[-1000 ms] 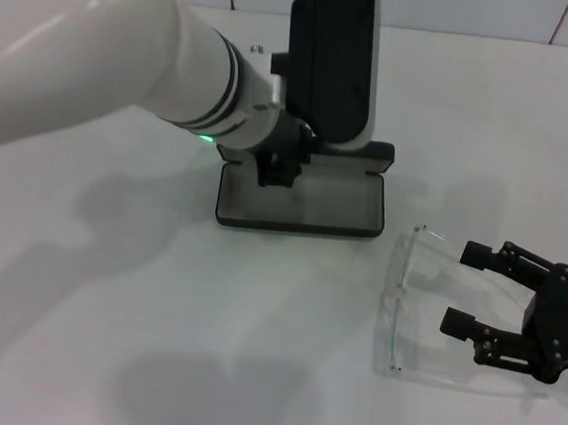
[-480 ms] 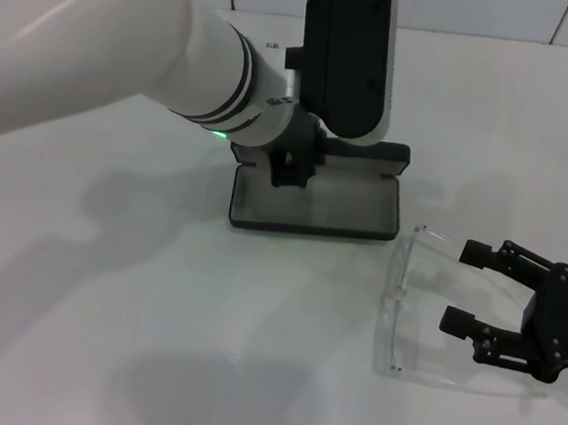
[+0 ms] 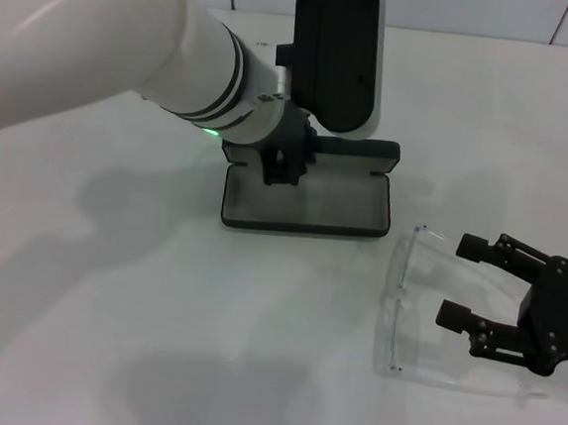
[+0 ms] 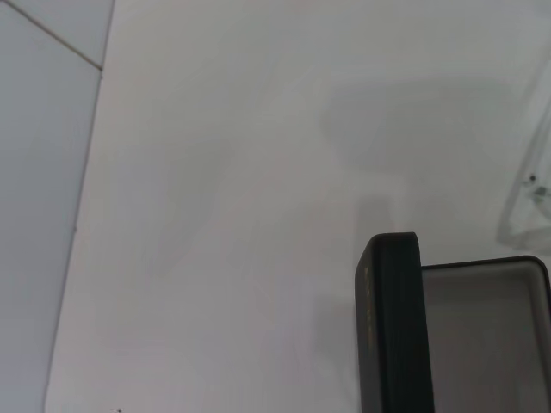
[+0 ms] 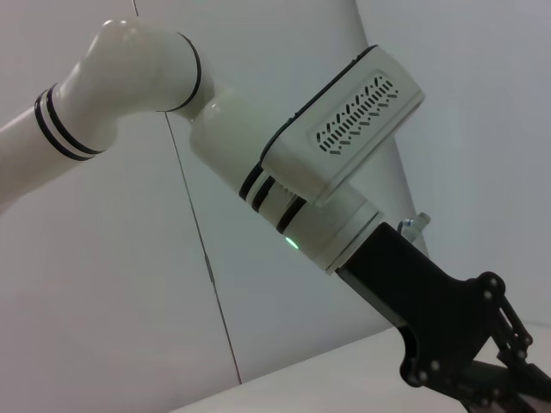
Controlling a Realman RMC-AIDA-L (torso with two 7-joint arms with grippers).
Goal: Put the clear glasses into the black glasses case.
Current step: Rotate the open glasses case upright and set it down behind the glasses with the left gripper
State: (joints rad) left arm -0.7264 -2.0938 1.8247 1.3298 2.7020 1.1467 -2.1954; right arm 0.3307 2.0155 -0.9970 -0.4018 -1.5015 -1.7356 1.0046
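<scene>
While the left pincer, fingers pressed on the black hard-shell glasses case at frame centre, is steadying it open, the spread right pincer is hovering above the clear plastic wraparound glasses lower right on the white tabletop; light, slippery, they look best gripped by the arms.

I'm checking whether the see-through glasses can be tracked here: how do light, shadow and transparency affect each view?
Head view: even light, soft arm shadows on the white table; the clear plastic wraparound glasses show only as faint edges, beside the open black hard glasses case. Left wrist view: just a pale corner of them, case edge dark. Right wrist view: they are not visible.
</scene>
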